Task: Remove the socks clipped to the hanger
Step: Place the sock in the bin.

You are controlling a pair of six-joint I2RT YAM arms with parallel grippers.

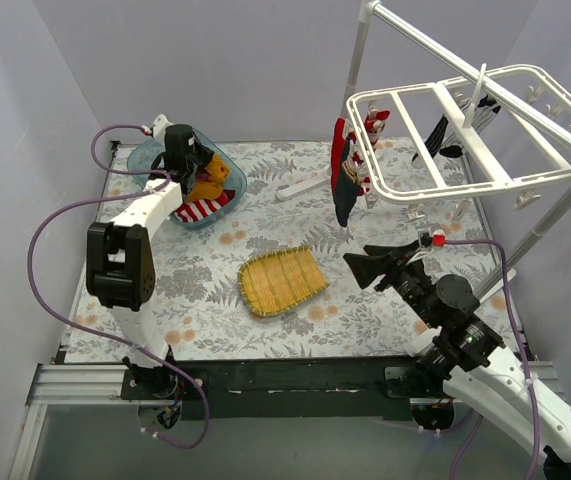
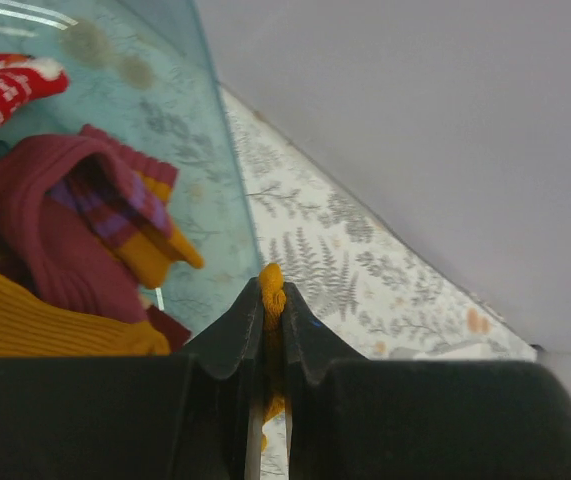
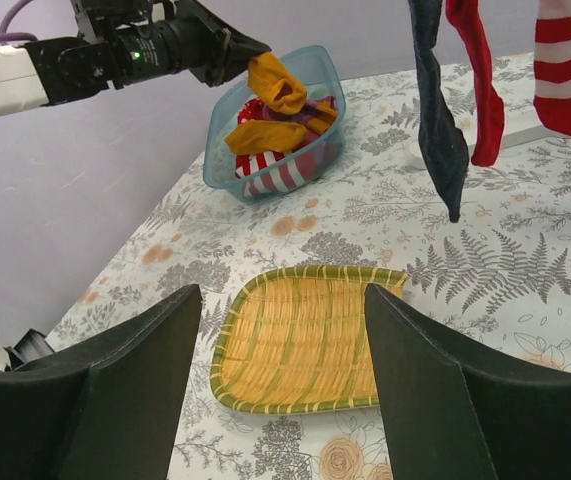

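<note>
**At far left, a drop pending; at far right, more to unclip**

Over the tub [image 1: 227,160] we log the left gripper [image 2: 273,300], clamped on a mustard sock [image 2: 272,283]. The right wrist view shows that sock dangling, folded, just above the pile inside. We judge the step in hand to be the drop: the jaws need only part for it to fall in.

At far right the hanger [image 1: 470,135] hangs from a pole [image 1: 360,50], with several socks [image 1: 345,190] clipped along its left edge. The right gripper [image 1: 360,268] sits below and nearer than them, beside the mat [image 1: 280,280], its fingers wide apart and empty. We judge the next move to be a rise to the dark sock [image 3: 437,120], a grip on the cloth under its clip, then a downward pull. The sock hangs free and may swing away.

Materials, as seen:
- Tub: translucent teal plastic with rounded walls; it holds striped, maroon and mustard knits.
- Hung items: the dark sock, long and limp; a red sock [image 3: 477,80]; a striped sock [image 3: 570,70]. All are soft knit.
- Hanger: white plastic, a rectangular frame with crossbars and small dangling clips.
- Mat: yellow weave with a green rim and rounded corners.
- Tablecloth [image 1: 265,210]: fern-and-flower print.
</note>
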